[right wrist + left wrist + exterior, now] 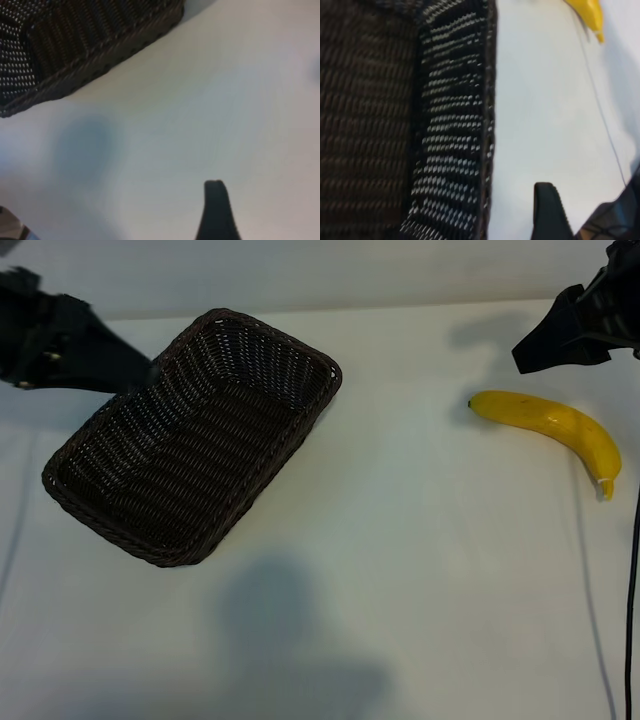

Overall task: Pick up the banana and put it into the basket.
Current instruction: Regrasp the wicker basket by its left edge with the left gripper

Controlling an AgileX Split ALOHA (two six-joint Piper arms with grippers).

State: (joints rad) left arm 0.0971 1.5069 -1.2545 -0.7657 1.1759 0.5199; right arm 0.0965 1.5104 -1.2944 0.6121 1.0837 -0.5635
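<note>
The banana [555, 428] lies untouched on the surface [400, 570], just below the right gripper [545, 345], whose fingers stand open and empty. Left gripper [135, 375] hangs beside the basket [190, 440]; its fingers' state I cannot tell.

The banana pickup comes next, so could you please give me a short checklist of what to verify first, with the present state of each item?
1. Banana lies free on the table, nothing on it: ok.
2. Basket is empty and upright, ready to receive: ok.
3. Right gripper is empty and open, up beside the banana's dark tip: ok.
4. Right gripper is over the banana: not ok, it sits off to one side.
5. Left gripper is clear of the basket: ok, it is well above the rim.
6. Table between banana and basket is bare: ok.
</note>
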